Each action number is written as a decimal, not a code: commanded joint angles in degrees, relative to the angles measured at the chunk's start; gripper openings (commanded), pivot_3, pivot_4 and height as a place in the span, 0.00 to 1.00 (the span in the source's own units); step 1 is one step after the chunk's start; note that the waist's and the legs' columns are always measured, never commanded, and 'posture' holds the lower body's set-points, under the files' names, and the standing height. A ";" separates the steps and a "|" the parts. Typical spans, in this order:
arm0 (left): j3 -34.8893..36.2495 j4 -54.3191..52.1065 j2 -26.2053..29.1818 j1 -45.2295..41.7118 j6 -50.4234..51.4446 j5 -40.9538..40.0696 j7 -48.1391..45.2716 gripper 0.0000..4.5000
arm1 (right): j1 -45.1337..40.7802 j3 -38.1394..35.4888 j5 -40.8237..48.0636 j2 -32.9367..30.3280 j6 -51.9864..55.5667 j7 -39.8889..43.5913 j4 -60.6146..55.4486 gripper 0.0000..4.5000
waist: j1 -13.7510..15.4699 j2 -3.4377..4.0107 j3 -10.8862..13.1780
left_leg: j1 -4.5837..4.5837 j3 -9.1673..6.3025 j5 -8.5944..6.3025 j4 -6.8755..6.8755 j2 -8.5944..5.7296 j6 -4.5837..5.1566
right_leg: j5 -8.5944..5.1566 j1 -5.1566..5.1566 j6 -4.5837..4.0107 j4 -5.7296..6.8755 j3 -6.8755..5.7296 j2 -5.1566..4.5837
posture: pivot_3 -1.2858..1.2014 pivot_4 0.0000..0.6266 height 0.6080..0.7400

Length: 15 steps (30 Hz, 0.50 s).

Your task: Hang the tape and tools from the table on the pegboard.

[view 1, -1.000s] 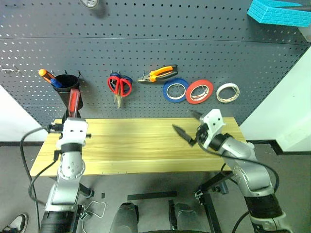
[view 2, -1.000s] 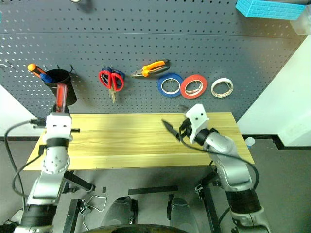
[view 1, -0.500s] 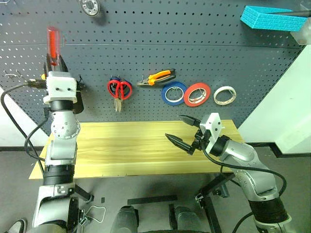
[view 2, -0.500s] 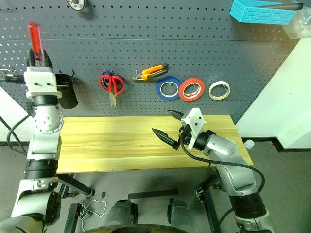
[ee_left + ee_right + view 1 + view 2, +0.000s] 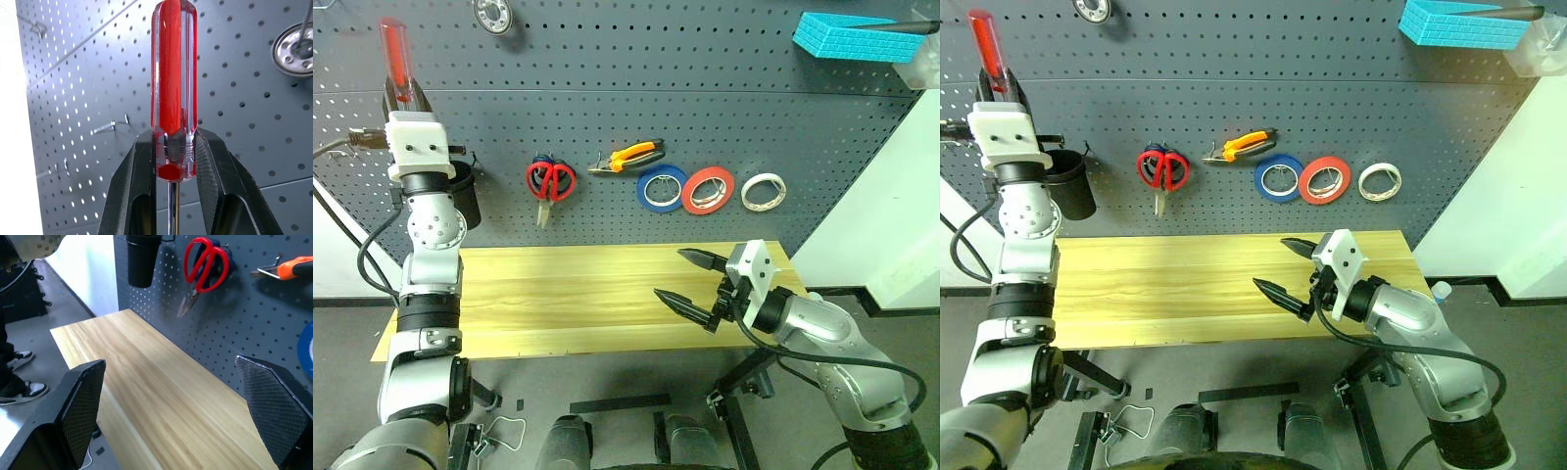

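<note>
My left gripper is shut on the small red-handled screwdriver and holds it high, handle up, in front of the upper left of the dark grey pegboard. On the pegboard hang the red-handled scissors, the orange-and-black pliers and the cream-white tape, to the right of a blue roll and a red roll. My right gripper stands open and holds nothing, over the right part of the wooden table.
A black cup hangs on the pegboard just below my left gripper. A round metal disc sits at the top, and bare hooks stick out at the far left. A blue block lies up on the right.
My left gripper has risen with the screwdriver from well above the table to the top left of the pegboard. The right gripper has drawn back a little toward the table's front edge, still open.
</note>
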 commanded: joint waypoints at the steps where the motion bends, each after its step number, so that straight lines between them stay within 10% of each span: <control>1: 0.77 1.20 0.72 -2.08 -1.96 -0.91 0.30 0.16 | -0.13 -2.73 2.94 -1.65 2.43 -0.60 -4.20 1.00 | -0.39 0.10 0.25 | 0.05 0.00 0.00 -0.01 0.01 0.00 | -0.09 0.04 0.10 0.01 0.01 0.00 | 0.51 0.19 0.86; 15: 1.86 7.10 3.38 -4.41 -3.11 -1.42 2.26 0.16 | 3.25 -8.54 11.79 -7.88 12.06 -2.00 -11.54 1.00 | -3.14 0.00 5.01 | 0.08 0.03 -0.22 0.01 0.01 0.41 | -0.18 0.12 0.13 0.05 0.12 -0.03 | 0.48 0.35 0.86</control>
